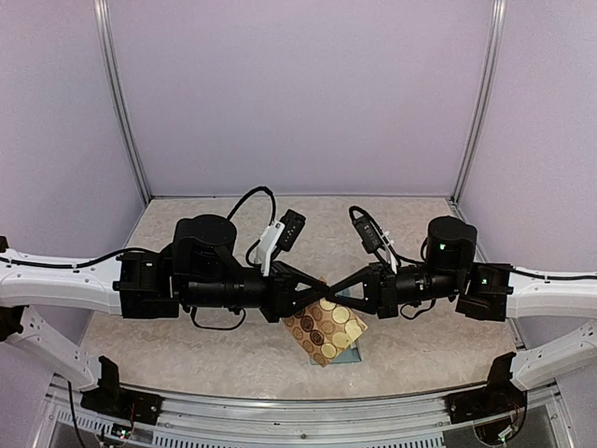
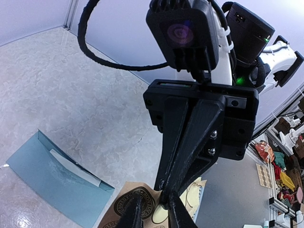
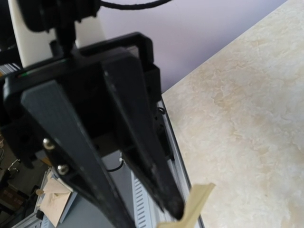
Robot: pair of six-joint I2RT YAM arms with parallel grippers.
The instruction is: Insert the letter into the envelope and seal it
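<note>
Light is soft, even and fairly bright, falling from overhead onto the sticker sheet [image 1: 326, 331]. The arms [image 1: 224, 280] crossing above the sheet cast only faint, blurred shadows on the table [image 1: 187, 345] to its left and right, and their black casings swallow most detail. Beyond the sheet the frame posts [image 1: 121, 103] bow outward, a wide-lens bend. In the left wrist view a white glare patch sits on the glossy table far left of the sheet, past the envelope [image 2: 52, 183], and the clutter to the sheet's right is small and soft. The right wrist view is crisp on the marbled table but smeared on the nearest black parts.
</note>
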